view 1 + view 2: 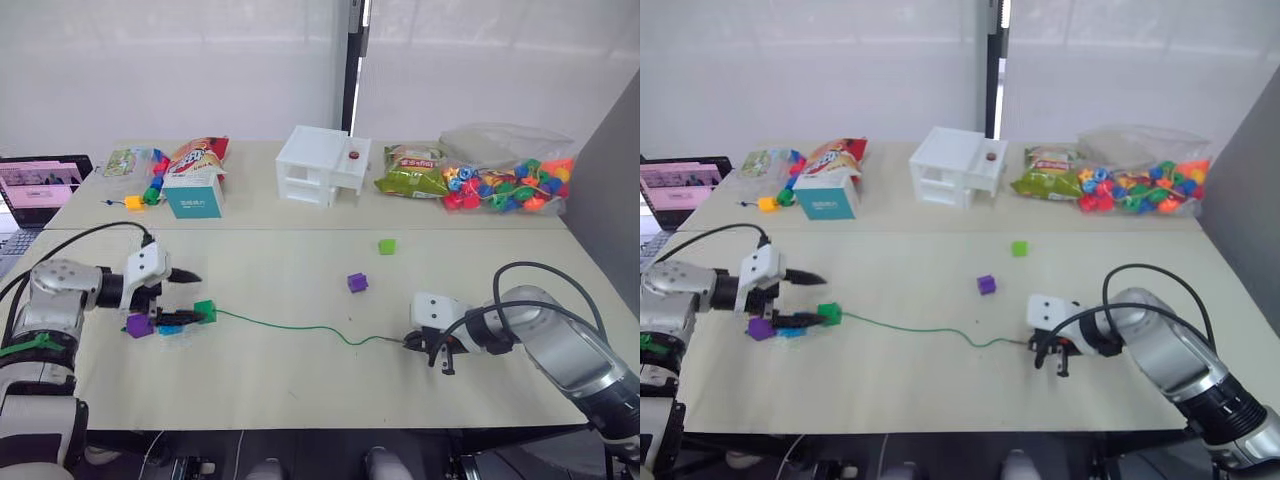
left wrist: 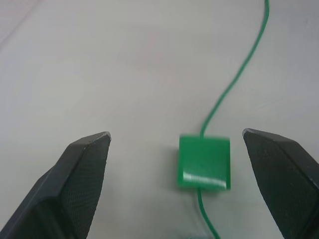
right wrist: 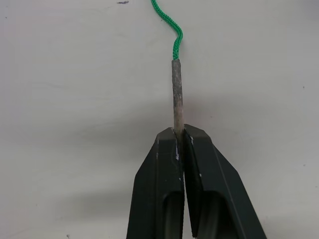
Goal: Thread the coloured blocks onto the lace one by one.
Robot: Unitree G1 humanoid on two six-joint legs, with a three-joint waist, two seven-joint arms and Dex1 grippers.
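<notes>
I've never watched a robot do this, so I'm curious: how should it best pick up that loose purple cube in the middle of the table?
By two opposite flat side faces of the purple cube, coming down from above. It lies alone on the table, with open space all round, so the fingers can probably straddle it; its flat sides look easier to pinch than its corners.

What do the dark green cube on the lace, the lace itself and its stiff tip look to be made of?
Dark green cube: likely hard plastic, glossy; a bright highlight runs along one edge.
Thin bright-green lace: braided textile cord; the weave shows near the tip.
Stiff grey tip: a dull, mottled sleeve, metal or hardened coating, unclear which. The right gripper has its jaws shut on it.
</notes>
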